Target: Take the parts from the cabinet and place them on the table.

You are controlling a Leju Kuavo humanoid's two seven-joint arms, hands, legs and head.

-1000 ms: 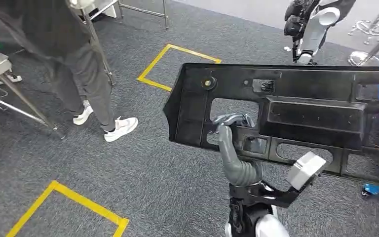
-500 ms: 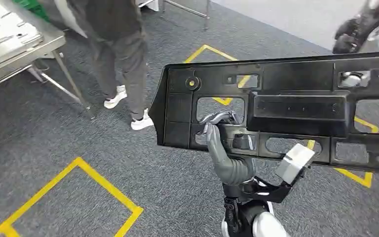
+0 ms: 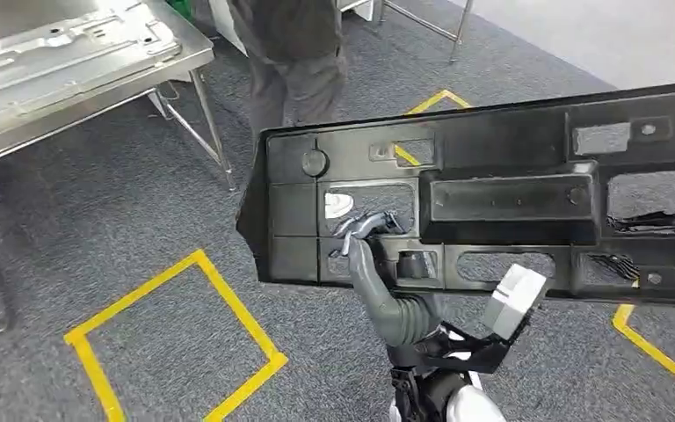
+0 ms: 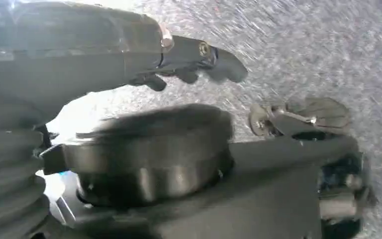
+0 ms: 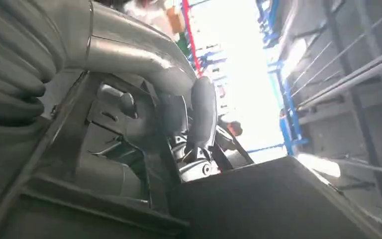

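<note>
— What is being carried?

— A long black plastic panel [image 3: 510, 207], ribbed and cut through with several rectangular openings, is held up in front of the robot, well above the grey carpet [image 3: 141, 211]. It lies roughly level, tilted slightly, and is cut off by the right edge of the head view.

— And the left hand?

— The left hand [image 3: 367, 230] is away from the panel; its fingers [image 3: 378, 221] are open, so the panel is not gripped by it. In the left wrist view the picture is blurred, but dark fingers [image 4: 194, 55] can be made out above the robot's own body.

— The right hand?

— In the right wrist view the right hand [image 5: 179, 119] is seen pressed close against the dark moulded back of the panel [image 5: 258, 199], the thumb [image 5: 204, 112] laid along a rib. A grip on the panel is shown, though the fingers are largely hidden.

— What else is seen around?

— A metal worktop [image 3: 70, 61] stands at the upper left, with a pressed sheet-metal part [image 3: 61, 44] lying on it. A person [image 3: 294, 44] in dark clothes is standing just beyond it. Yellow tape lines [image 3: 185, 308] are marked on the carpet.
</note>
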